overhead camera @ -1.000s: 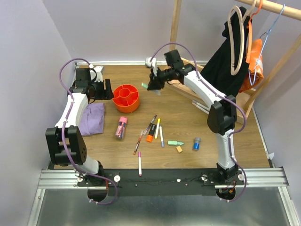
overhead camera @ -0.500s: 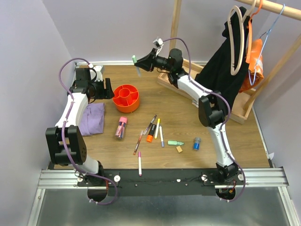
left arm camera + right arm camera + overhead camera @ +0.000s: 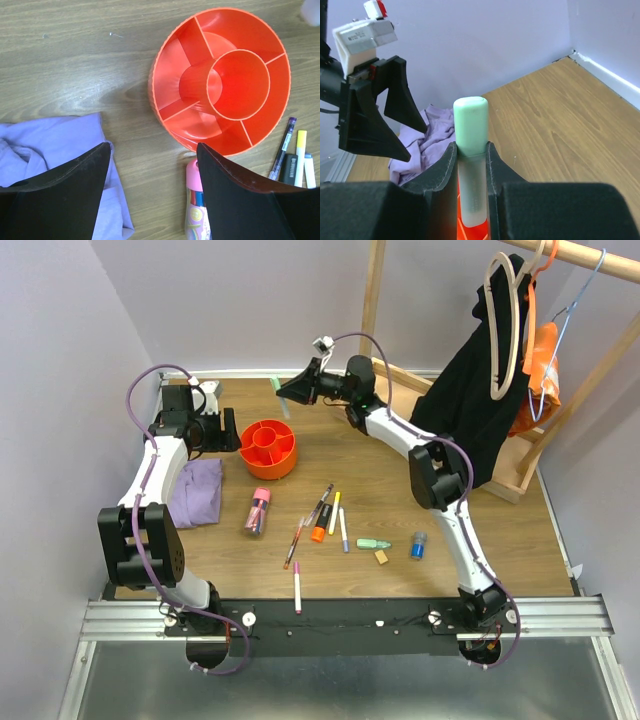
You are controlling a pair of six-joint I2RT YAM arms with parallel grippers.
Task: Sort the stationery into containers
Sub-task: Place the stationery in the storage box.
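TOP VIEW
Tub: orange tub point(image 3: 268, 447) on the wood table, back-left area; compartments look empty.
L gripper point(image 3: 226, 430): just left of the tub, above its rim, jaws spread wide, nothing in them.
R gripper point(image 3: 286, 390): up in the air behind the tub, jaws pinched on a mint highlighter point(image 3: 273, 383).
Loose items: pink-capped tube point(image 3: 258, 510) just in front of the tub; pens point(image 3: 322, 512) front-right of the tub; tan eraser point(image 3: 381, 557) and blue cylinder point(image 3: 417, 545) further front-right, well apart from the tub.
Cloth: purple cloth point(image 3: 197, 492) front-left of the tub.

L WRIST VIEW
Tub: centre cup and divided sections bare.
Jaws: wide apart, no contact w/ the tub, gap sits over bare wood beside the tub wall.
Tube: pink cap close to the tub wall; touching or not, can't tell.

R WRIST VIEW
Jaws: narrow, both fingers point(image 3: 447, 165) pressed on the highlighter barrel, cap sticking out past the tips.
Tub: only an orange sliver shows under the highlighter.
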